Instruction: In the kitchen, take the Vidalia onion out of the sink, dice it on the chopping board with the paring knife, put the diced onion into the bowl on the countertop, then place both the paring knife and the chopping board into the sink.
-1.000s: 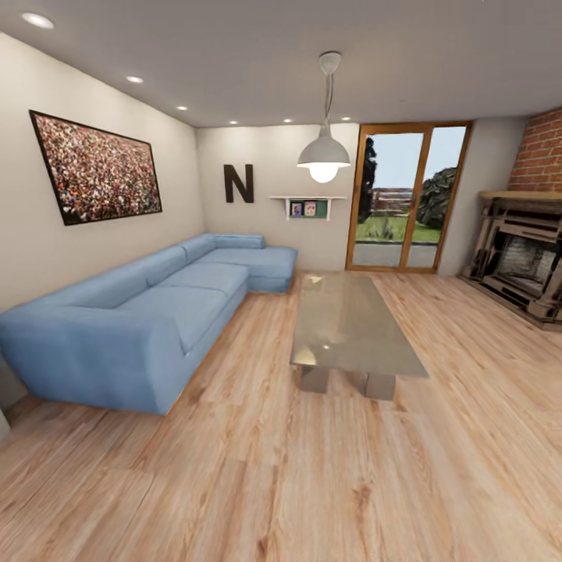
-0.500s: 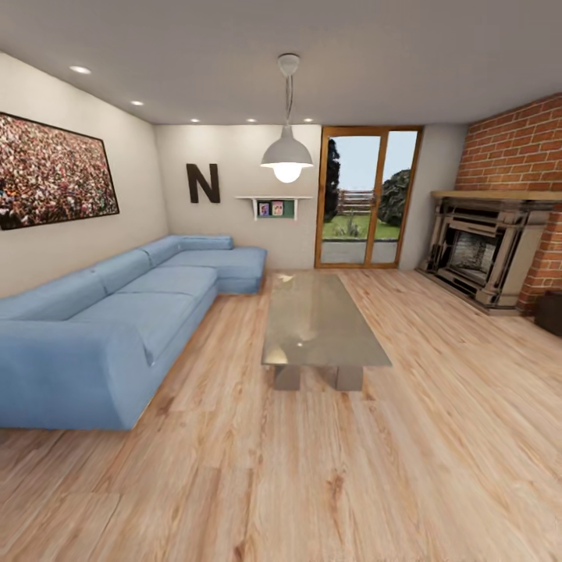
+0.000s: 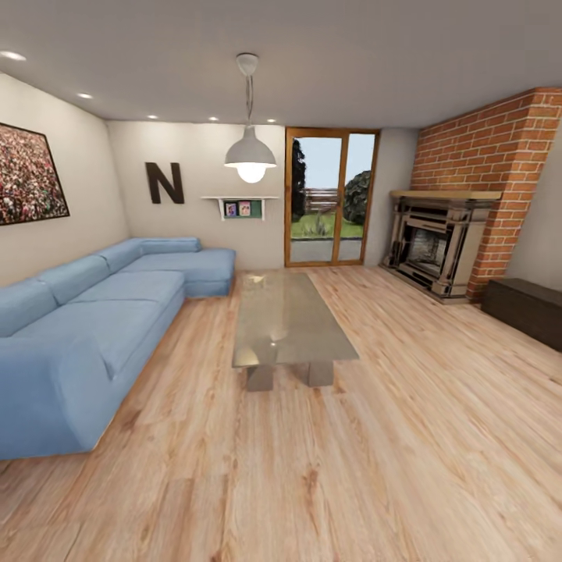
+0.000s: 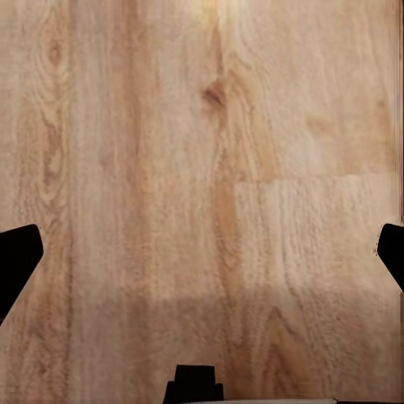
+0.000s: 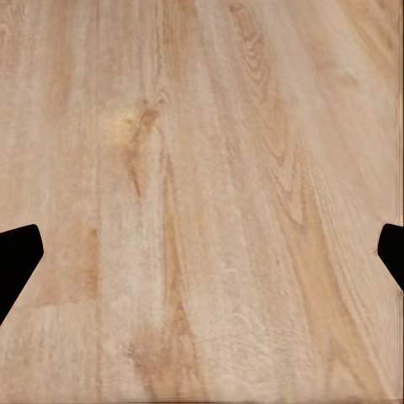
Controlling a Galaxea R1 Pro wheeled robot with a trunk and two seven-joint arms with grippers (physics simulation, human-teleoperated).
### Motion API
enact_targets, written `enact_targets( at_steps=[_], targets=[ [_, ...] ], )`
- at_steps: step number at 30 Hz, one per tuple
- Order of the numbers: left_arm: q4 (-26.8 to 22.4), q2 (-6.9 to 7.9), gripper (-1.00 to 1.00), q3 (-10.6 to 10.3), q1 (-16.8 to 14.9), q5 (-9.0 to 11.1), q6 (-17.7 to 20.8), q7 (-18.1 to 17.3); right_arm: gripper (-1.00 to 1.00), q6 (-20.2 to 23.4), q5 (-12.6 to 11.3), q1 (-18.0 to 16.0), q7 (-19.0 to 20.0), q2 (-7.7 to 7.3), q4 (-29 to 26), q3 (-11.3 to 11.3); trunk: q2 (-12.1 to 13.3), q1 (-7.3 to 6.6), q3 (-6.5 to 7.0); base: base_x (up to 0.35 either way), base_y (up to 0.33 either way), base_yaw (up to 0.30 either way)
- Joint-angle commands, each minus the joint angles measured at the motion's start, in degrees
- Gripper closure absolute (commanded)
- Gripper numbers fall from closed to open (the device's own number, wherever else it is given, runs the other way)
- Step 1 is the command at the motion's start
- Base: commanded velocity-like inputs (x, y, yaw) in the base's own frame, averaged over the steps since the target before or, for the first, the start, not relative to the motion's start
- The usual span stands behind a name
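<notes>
I am in a living room; the Vidalia onion, sink, chopping board, paring knife, bowl and countertop are all out of view. In the left wrist view my left gripper (image 4: 202, 261) hangs over the wooden floor (image 4: 210, 168), its black fingertips (image 4: 17, 261) far apart, open and holding nothing. My right gripper (image 5: 202, 257) in the right wrist view is likewise open and bare above the floor planks (image 5: 202, 168), with one fingertip (image 5: 17, 261) at each edge of the picture.
A blue corner sofa (image 3: 86, 328) runs along the left wall. A glass coffee table (image 3: 285, 320) stands mid-room. At the right are a fireplace (image 3: 433, 242) in a brick wall and a dark low cabinet (image 3: 531, 308). A glass door (image 3: 328, 199) is at the back.
The camera has turned to the right: sofa, table and lamp have slid left in the picture, and the whole fireplace, brick wall and dark cabinet have come into view.
</notes>
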Motion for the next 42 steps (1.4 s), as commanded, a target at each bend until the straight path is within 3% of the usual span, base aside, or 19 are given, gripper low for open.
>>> enact_targets(
  at_steps=[1,26,42],
  targets=[
    [-0.09,0.00,-1.00,0.02,0.04,0.17,-0.06,-0.01,-1.00,-0.12,0.03,-0.01,-0.16,0.00,0.00,0.05,0.39,-0.23,0.14,0.000,0.000,-0.276],
    [-0.02,0.01,-1.00,0.02,0.04,0.17,-0.06,-0.08,-1.00,-0.12,0.04,-0.02,-0.16,0.00,0.00,0.05,10.42,-5.72,4.63,0.000,0.000,-0.276],
    [-0.09,0.00,-1.00,0.02,0.04,0.17,-0.06,-0.04,-1.00,-0.12,0.00,-0.01,-0.16,0.00,0.00,0.06,10.42,-5.72,4.63,0.000,0.000,-0.276]
  ],
)
